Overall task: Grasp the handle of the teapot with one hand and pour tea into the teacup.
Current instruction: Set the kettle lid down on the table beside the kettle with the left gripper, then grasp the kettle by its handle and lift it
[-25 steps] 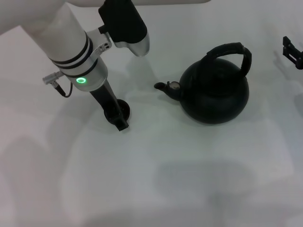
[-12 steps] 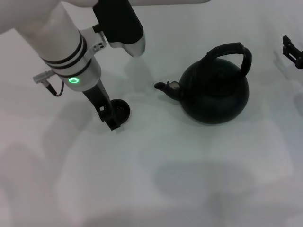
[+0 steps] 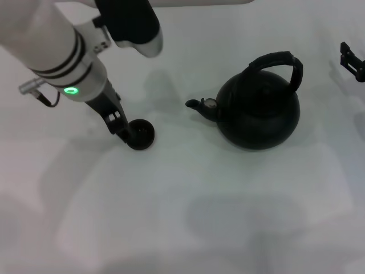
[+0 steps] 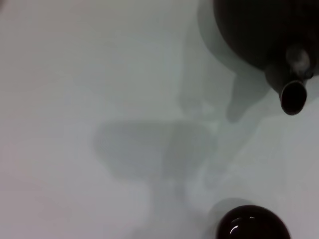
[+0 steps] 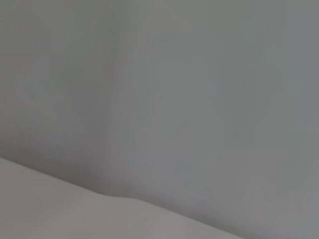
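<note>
Beside the left gripper: the left gripper (image 3: pixel 124 130) stands low over the white table (image 3: pixel 188 217), its dark fingertips touching or just short of the near-left rim of the small round dark brown-black teacup (image 3: pixel 141 135); which of the two cannot be told.
Left gripper state: whether its fingers are spread or closed cannot be told; they hold nothing that shows.
Teacup: upright on the table, on the gripper's right; no tea can be made out inside it.
Teapot: the large round matte black teapot (image 3: pixel 259 111) sits well to the right of the gripper, apart from the cup, its short black-tipped spout (image 3: pixel 197 104) pointing back toward the cup.
Handle: the thick black ribbed arched handle (image 3: pixel 279 63) stands over the pot's top, untouched.
Head view only: the whole pot, the handle, and the right gripper (image 3: pixel 352 61) at the far right edge, well clear of the pot.
Left wrist view only: the spout's open mouth (image 4: pixel 292 97) and a glint inside the teacup (image 4: pixel 251 225); no fingers show.
Right wrist view: plain grey surface only.
Open room: bare table lies between cup and pot and all along the near side.
</note>
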Robot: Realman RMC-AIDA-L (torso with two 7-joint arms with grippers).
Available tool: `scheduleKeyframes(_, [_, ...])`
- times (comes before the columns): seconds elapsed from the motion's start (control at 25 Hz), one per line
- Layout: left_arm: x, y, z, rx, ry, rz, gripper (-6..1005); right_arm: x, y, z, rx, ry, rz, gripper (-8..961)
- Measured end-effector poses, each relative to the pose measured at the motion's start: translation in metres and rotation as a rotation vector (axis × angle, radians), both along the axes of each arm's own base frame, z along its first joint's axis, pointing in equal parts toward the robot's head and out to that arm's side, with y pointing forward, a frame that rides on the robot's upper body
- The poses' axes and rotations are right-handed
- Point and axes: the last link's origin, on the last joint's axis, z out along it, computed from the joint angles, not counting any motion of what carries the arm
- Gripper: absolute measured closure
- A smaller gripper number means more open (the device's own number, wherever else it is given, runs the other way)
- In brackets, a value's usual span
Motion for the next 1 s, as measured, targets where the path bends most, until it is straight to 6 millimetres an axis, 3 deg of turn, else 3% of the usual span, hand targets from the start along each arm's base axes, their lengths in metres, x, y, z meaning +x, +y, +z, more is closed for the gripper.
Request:
scheduleKeyframes(0.24, [0.001,-0.016,0.017,0.073,-0.072,-0.037,186,0.0,0.001,0.002,0.007,0.0,0.002,110])
scheduleKeyframes(0.48, [-0.013,-0.026,0.039,0.233,-0.21,-0.072,187,-0.001,0.001,0.002,0.006,-0.004,0.006,111])
scheduleKeyframes(0.72, [-0.057,-0.024,0.078,0.527,-0.489,-0.099,188,0.001,0.0,0.003,0.006,-0.006,0.002,109])
scheduleKeyframes(0.76, [-0.077,-0.025,0.094,0.629,-0.585,-0.108,188,0.002,0.0,0.005,0.007,-0.005,0.002,109])
scheduleKeyframes(0.8, [-0.077,-0.025,0.094,0.629,-0.585,-0.108,188,0.002,0.0,0.005,0.007,-0.005,0.002,109])
scheduleKeyframes(1.0, [-0.122,-0.031,0.109,0.763,-0.728,-0.181,189,0.004,-0.001,0.006,0.009,-0.005,-0.007,110])
